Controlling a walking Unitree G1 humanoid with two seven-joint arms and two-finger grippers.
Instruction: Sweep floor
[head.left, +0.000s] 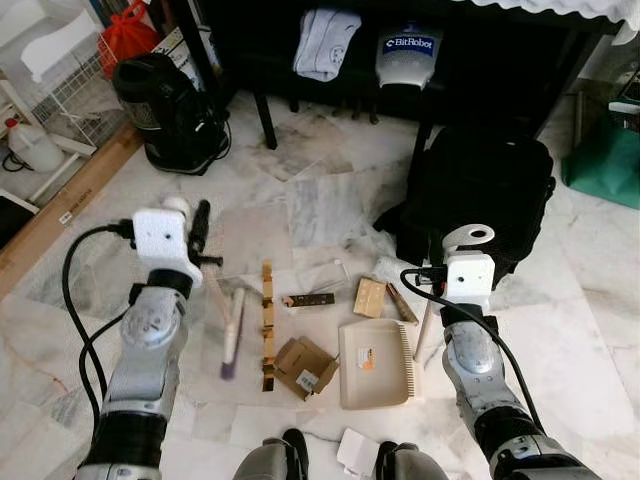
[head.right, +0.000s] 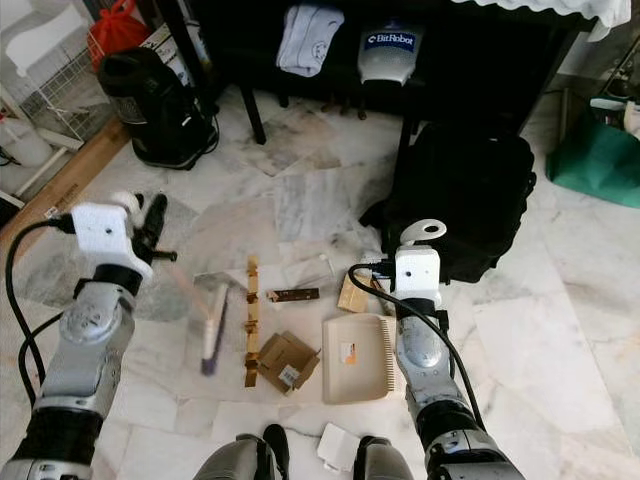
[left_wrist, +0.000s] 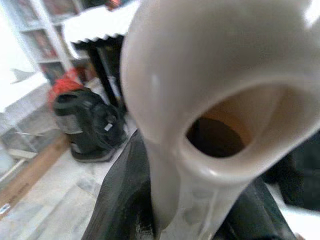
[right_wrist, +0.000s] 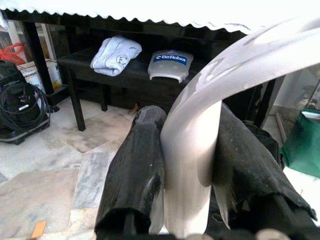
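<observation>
At the far left, a black vacuum cleaner (head.left: 168, 110) is standing on the marble floor (head.left: 330, 195) beside a white wire rack (head.left: 70, 85), with a red bag (head.left: 128, 32) behind it. The left gripper (head.left: 200, 235) is hovering above the floor in front of the vacuum cleaner, its fingers closing around the cream handle of the brush (head.left: 233, 330); in the left wrist view the handle end (left_wrist: 215, 125) is sitting clamped between the two black fingers (left_wrist: 122, 200). The brush is hanging down and to the right from the gripper, its head blurred just above the floor, left of the litter. Beside it, a column of yellow-brown strips (head.left: 267, 325) is lying on the floor, with a dark strip (head.left: 308, 299) to its right and a crumpled cardboard piece (head.left: 304, 367) below that. Further right, the cream dustpan (head.left: 375, 362) is lying flat on the floor, its toothed edge toward the right arm, with small cardboard pieces (head.left: 370, 296) just beyond it. The right gripper (head.left: 432, 300) is gripping the dustpan's long pale handle (right_wrist: 200, 130), its fingers (right_wrist: 135, 175) pressing on both sides of it. Behind the right arm, a black backpack (head.left: 480, 195) is resting on the floor. Under the dark table (head.left: 420, 40) at the back, a folded white cloth (head.left: 325, 42) and a white shell labelled BitRobot (head.left: 408, 55) are lying on a shelf. A green bag (head.left: 605, 160) is sitting at the far right.
</observation>
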